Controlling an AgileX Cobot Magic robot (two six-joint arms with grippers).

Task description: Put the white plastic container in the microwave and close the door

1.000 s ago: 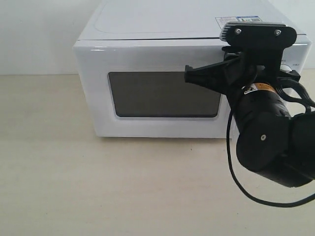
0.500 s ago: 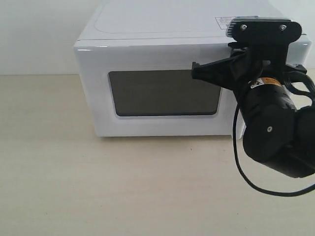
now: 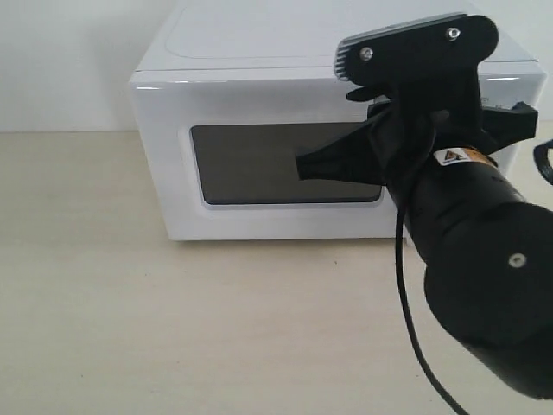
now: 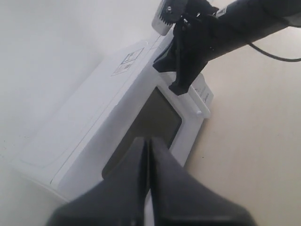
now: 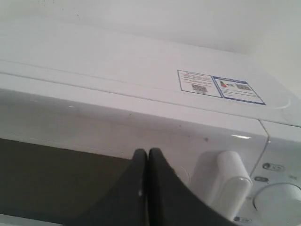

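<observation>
The white microwave stands at the back of the table with its door closed; the dark window faces me. My right gripper is shut and empty, its tip at the door's white frame by the window's upper right corner, just left of the vertical bar handle. In the right wrist view the shut gripper points at the door's upper edge. My left gripper is shut and empty, held up off the microwave's left side, outside the exterior view. The white plastic container is out of view.
The right arm's black body fills the exterior view's right side and hides the dial panel; its cable hangs down. A dial and stickers show by the right wrist. Beige tabletop lies before the microwave.
The right arm has swung nearer the camera and looms larger. Its gripper tip has moved slightly left and is still at the door's upper right.
</observation>
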